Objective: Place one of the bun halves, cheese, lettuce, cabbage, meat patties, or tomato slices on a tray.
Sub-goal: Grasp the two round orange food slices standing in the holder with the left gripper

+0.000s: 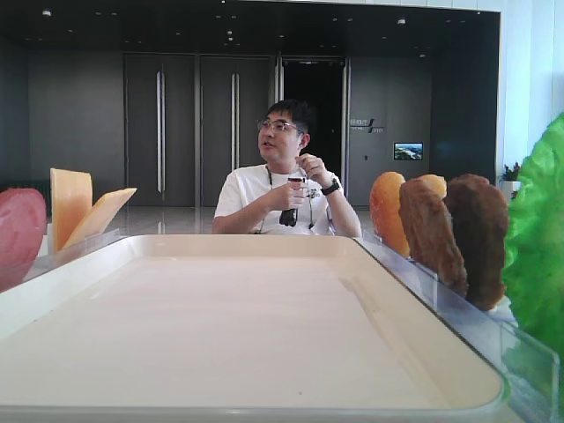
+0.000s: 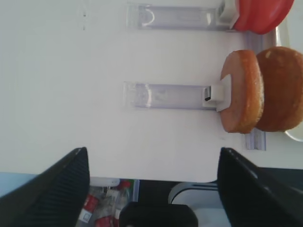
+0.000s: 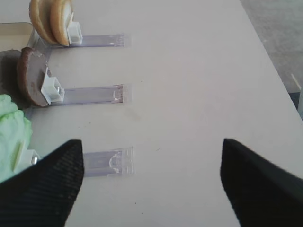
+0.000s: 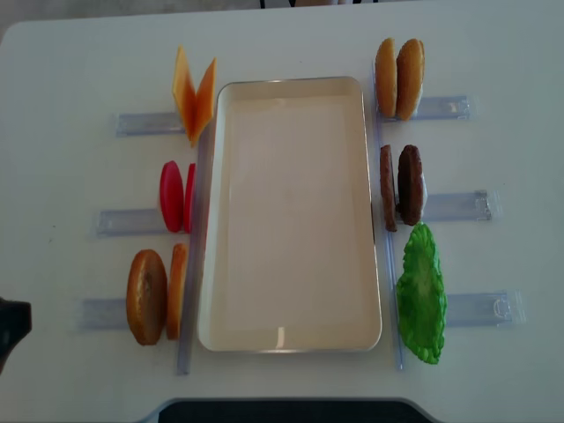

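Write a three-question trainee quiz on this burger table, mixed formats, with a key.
1. True or false: the tray already holds a food piece.
2. Multiple choice: which food stands on the same side of the tray as the lettuce? A) the cheese B) the tomato slices C) the meat patties
3. Fill in: in its wrist view, the left gripper hangs with its jaws ____ near a pair of bun halves.

Key: 1 false; 2 C; 3 open.
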{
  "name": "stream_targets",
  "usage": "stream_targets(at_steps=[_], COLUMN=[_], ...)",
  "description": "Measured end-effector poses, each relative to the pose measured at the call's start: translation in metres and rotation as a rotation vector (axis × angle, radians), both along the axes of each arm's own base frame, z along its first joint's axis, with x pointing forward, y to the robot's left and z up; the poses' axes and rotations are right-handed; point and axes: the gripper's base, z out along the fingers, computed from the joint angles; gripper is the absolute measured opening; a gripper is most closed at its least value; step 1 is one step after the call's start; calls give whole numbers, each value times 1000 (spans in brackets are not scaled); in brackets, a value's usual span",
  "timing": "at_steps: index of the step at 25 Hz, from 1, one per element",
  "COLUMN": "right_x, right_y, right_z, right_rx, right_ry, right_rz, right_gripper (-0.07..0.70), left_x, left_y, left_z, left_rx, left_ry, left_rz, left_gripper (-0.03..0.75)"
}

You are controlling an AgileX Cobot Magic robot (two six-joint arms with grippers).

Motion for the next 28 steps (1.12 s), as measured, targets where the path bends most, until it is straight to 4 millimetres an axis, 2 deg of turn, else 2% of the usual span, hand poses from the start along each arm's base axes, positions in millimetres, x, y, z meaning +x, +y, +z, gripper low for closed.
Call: stream_targets(at_steps=[7,14,19,28], right_x=[0,0,0,0], right_y=[0,0,0,0], right_z=[0,0,0,0], right_rx=[0,0,0,0], right_ry=[0,0,0,0], right_rz=[0,0,0,0], right_gripper=[589,589,589,589], left_x=[33,52,68,70], left_y=[7,14,16,16], left_z=[-15,-28,-26,-25], left_rx=[3,7,-9,-23], left_ry=[175,282,304,301], left_rz=[45,122,161,199], left_gripper=[643,643,643,643])
